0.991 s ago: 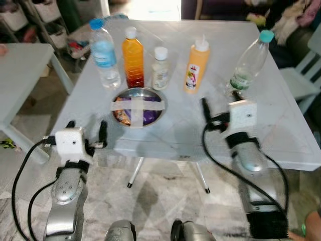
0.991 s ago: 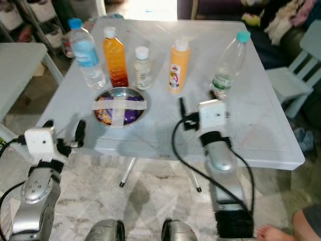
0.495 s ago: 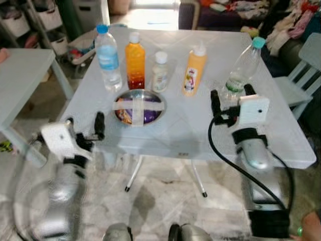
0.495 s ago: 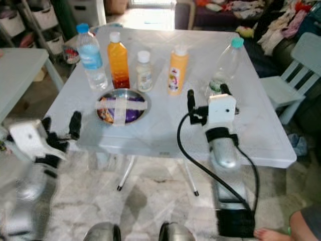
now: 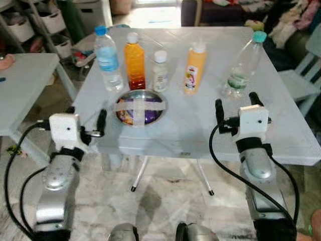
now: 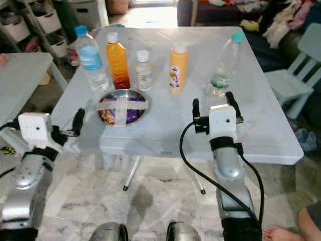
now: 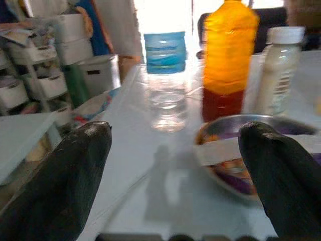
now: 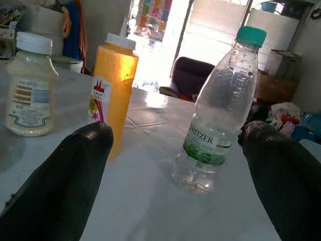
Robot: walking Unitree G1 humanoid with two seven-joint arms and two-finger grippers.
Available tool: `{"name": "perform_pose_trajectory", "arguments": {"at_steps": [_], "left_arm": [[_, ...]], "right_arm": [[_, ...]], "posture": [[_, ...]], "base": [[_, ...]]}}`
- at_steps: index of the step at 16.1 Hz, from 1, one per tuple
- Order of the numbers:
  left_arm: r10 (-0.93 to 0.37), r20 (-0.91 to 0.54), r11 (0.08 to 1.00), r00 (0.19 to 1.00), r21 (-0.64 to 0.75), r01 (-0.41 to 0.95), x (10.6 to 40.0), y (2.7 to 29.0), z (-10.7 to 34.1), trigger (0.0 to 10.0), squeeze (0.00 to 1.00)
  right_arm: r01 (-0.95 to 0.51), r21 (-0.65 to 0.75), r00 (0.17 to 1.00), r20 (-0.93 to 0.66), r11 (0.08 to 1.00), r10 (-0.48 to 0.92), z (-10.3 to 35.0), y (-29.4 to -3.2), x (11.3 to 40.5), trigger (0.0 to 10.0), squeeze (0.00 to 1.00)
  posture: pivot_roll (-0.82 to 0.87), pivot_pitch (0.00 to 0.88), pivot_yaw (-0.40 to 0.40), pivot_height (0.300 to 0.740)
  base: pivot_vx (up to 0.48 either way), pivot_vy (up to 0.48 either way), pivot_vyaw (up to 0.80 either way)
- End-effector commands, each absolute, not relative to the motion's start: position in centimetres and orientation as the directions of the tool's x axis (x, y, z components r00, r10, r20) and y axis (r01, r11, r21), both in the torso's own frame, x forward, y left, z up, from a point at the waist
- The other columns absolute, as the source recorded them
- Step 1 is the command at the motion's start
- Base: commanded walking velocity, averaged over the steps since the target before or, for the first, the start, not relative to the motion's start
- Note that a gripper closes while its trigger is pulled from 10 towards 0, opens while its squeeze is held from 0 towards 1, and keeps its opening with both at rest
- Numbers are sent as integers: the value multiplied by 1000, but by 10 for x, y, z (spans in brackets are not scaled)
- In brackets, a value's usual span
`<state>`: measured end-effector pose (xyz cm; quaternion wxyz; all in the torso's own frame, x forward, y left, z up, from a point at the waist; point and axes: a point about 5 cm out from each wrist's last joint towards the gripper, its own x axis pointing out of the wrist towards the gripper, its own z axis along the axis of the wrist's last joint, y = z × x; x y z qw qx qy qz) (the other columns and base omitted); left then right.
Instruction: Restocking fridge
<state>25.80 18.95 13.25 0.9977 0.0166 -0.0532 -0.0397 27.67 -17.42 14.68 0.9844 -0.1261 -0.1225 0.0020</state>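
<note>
Along the far half of a pale grey table [image 5: 291, 135] stand a blue-capped water bottle [image 5: 108, 57], an orange juice bottle [image 5: 134, 63], a small white bottle [image 5: 160, 72], an orange squeeze bottle [image 5: 194, 68] and a clear teal-capped bottle [image 5: 242, 68]. In front of them sits a metal bowl [image 5: 139, 108] crossed with tape. My left gripper [image 5: 86, 118] hovers open and empty at the table's near-left edge, facing the bowl [image 7: 241, 150] and the water bottle [image 7: 164, 80]. Just short of the teal-capped bottle [image 8: 220, 115], my right gripper [image 5: 236, 104] is open and empty.
A second pale table [image 5: 25, 85] stands to the left, with shelves of bins [image 5: 45, 20] behind it. A light chair [image 5: 301, 75] and a sofa piled with clothes [image 5: 291, 20] are on the right. A person's foot [image 6: 286, 233] shows at the lower right.
The camera has shifted a little. My right gripper has moved to the right, closer to the teal-capped bottle. My left arm, blurred half a second ago, is now steady by the table's edge.
</note>
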Motion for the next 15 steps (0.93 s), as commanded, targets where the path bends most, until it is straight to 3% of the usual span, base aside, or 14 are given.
{"name": "perform_pose_trajectory", "arguments": {"at_steps": [1, 4, 7, 10, 15], "left_arm": [[-91, 83, 996, 992, 32, 88, 254, 186, 128, 10000, 0], [-104, 81, 994, 991, 38, 101, 256, 181, 124, 10000, 0], [-103, 67, 994, 992, 47, 100, 257, 177, 123, 10000, 0], [-95, 60, 994, 994, 51, 92, 255, 177, 123, 10000, 0], [-92, 41, 994, 995, 62, 89, 251, 176, 122, 10000, 0]], "right_arm": [[23, -228, 972, 234, 973, 32, 145, -173, 279, 10000, 0], [-42, -182, 970, 227, 982, 83, 148, -168, 293, 10000, 0], [-211, -127, 952, 198, 969, 233, 152, -150, 311, 10000, 0], [-475, -87, 865, 136, 876, 483, 150, -124, 327, 10000, 0], [-598, -92, 795, 66, 797, 604, 141, -113, 342, 10000, 0]], "posture": [[73, 103, 56, 740], [78, 110, 66, 740], [78, 126, 67, 740], [97, 147, 69, 740], [119, 161, 75, 740]], "base": [[0, 0, 0], [0, 0, 0], [0, 0, 0], [0, 0, 0], [0, 0, 0]]}}
